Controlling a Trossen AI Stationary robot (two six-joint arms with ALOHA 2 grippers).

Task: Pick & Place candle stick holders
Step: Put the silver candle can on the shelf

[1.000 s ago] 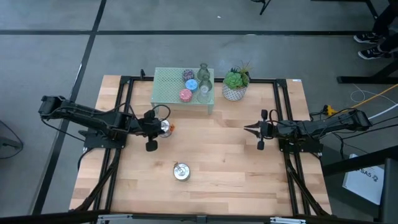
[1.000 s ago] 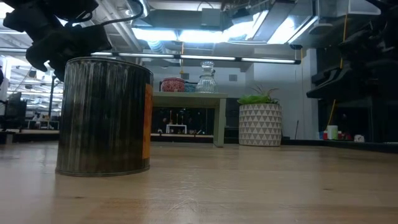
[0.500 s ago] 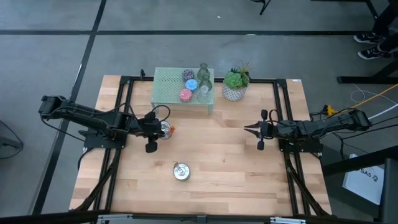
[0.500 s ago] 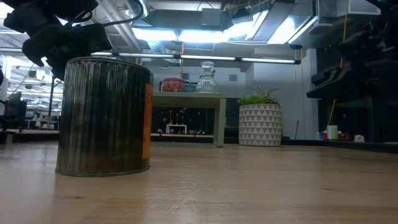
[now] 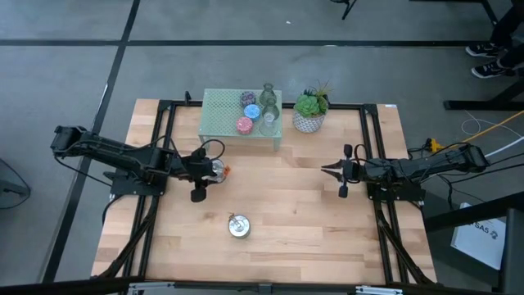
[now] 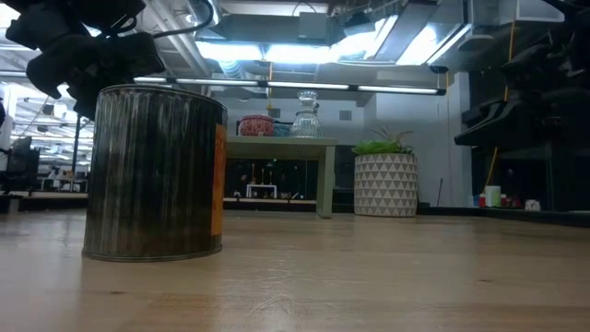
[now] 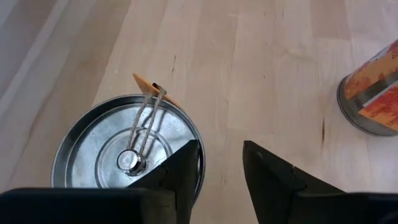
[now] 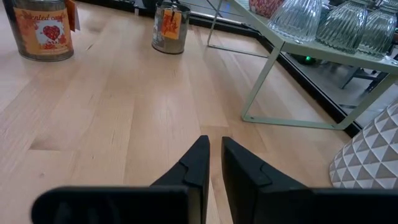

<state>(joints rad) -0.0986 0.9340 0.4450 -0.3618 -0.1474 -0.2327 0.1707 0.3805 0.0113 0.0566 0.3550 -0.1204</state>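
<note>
A shiny silver tin holder (image 7: 118, 149) with an orange tag stands on the wooden table's left half (image 5: 216, 168). My left gripper (image 7: 221, 174) is open just above it, one finger over the tin's rim and the other outside it. A second silver tin (image 5: 238, 226) stands near the table's front and fills the low view's left (image 6: 152, 171). Pink (image 5: 244, 124), blue (image 5: 252, 111), purple (image 5: 248, 99) and clear glass (image 5: 269, 123) holders stand on the mint-green mesh stand (image 5: 221, 115). My right gripper (image 5: 332, 170) is shut and empty, right of centre. My left gripper comes at the silver tin from above, pointing down. One finger (image 7: 183, 168) stands over the tin's rim (image 7: 198, 146) on the side toward the second tin. I cannot tell whether it touches the rim.
A green plant in a white patterned pot (image 5: 310, 113) stands right of the stand at the table's far edge. Bare wood lies between the two arms (image 5: 286, 197). The black frame rails (image 5: 164, 139) run along the table's left and right sides.
</note>
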